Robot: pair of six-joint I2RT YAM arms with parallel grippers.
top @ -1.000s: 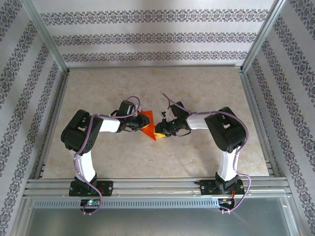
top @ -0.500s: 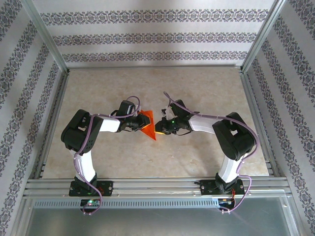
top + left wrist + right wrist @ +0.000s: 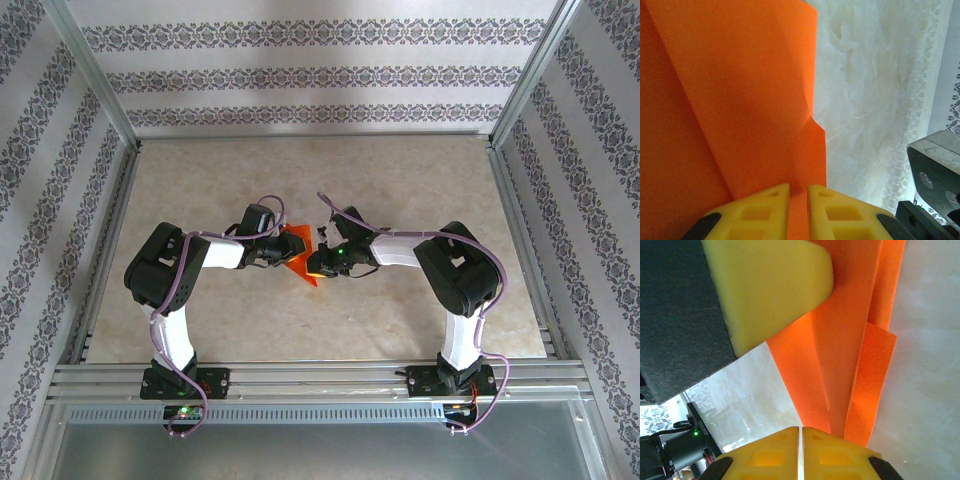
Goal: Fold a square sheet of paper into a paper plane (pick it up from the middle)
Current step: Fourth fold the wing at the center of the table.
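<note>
The paper plane is a bright orange-red folded triangle with layered creases, held up off the table at its middle, point toward the near edge. My left gripper is shut on its left side; in the left wrist view the paper runs between the yellow fingertips. My right gripper is at the plane's right edge. In the right wrist view its jaws are pressed together with nothing between them, and the folded layers lie just beyond the right finger. The left gripper's yellow finger shows above.
The beige marbled tabletop is ringed by aluminium rails and patterned walls. Part of the right arm's metal wrist sits close at the lower right of the left wrist view.
The right gripper has moved left, up to the paper's right edge, and its jaws have closed. The left gripper and the paper have stayed where they were.
</note>
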